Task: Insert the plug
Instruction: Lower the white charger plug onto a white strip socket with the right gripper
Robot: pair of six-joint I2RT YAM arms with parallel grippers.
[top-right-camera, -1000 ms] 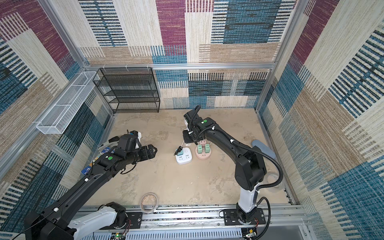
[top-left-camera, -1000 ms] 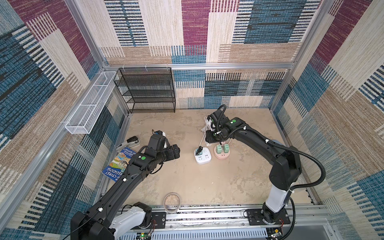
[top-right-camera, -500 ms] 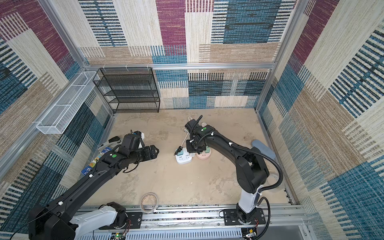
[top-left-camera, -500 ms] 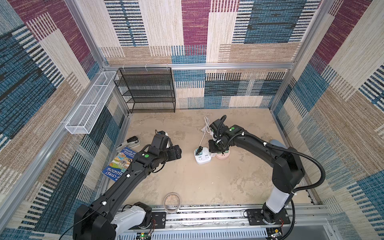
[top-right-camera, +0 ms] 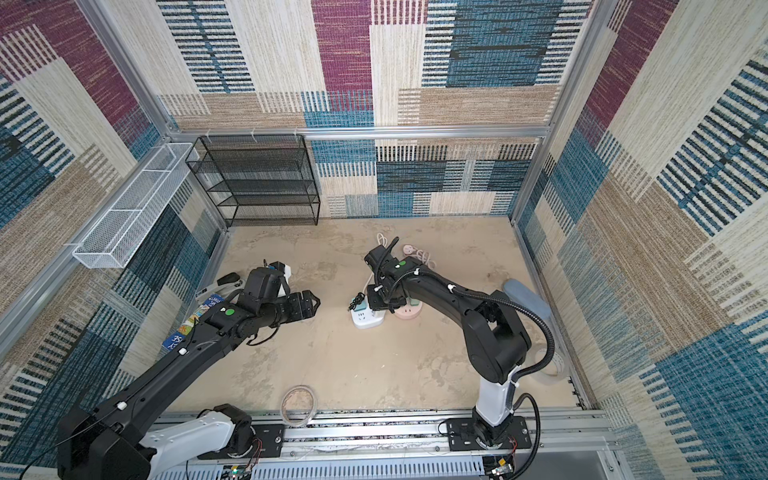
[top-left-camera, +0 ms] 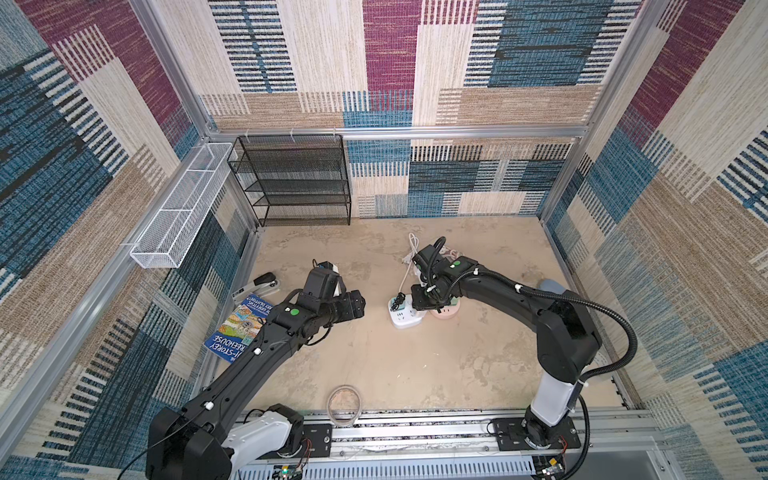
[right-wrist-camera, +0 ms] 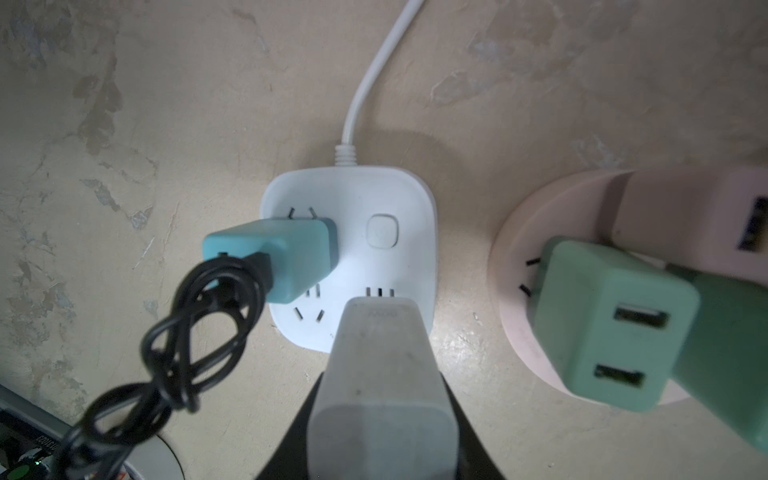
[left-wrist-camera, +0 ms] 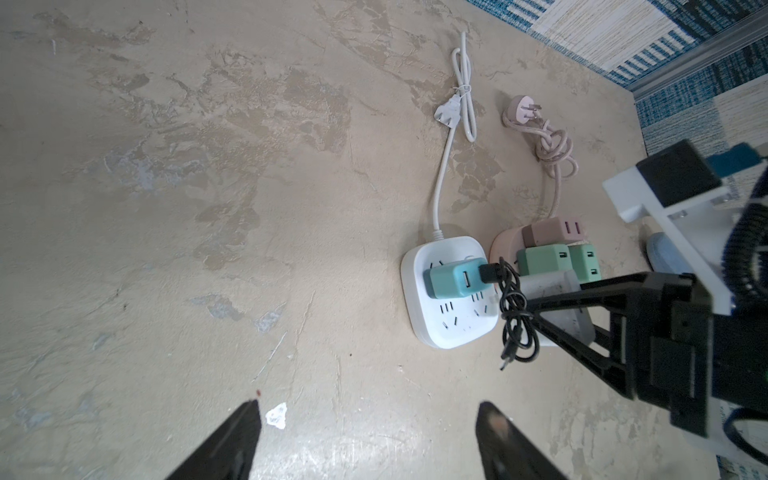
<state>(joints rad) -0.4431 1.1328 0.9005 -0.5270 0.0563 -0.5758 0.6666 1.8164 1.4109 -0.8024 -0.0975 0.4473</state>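
My right gripper [right-wrist-camera: 382, 419] is shut on a grey-white plug [right-wrist-camera: 380, 365]. The plug's front end is still above the right side of the white square power strip [right-wrist-camera: 399, 199]; its prongs are hidden. In both top views this gripper [top-left-camera: 424, 300] [top-right-camera: 380, 301] hangs right over the strip [top-left-camera: 401, 322] [top-right-camera: 365, 320]. A teal charger [right-wrist-camera: 286, 257] with a coiled black cable [right-wrist-camera: 187, 332] sits in a socket of the strip. My left gripper [left-wrist-camera: 370, 415] [top-left-camera: 358, 305] stands open and empty, a short way to the left of the strip [left-wrist-camera: 440, 328].
A pink round power strip [right-wrist-camera: 515, 257] with green adapters [right-wrist-camera: 611, 324] and a pink one stands just right of the white strip. A book [top-left-camera: 241, 328], a stapler [top-left-camera: 259, 284], a tape ring [top-left-camera: 344, 405], a black mesh shelf [top-left-camera: 295, 178] and a wire basket [top-left-camera: 183, 208] lie around.
My right gripper has carried the plug forward and down from behind the pink strip to above the white strip. The left gripper has edged slightly right towards the strip.
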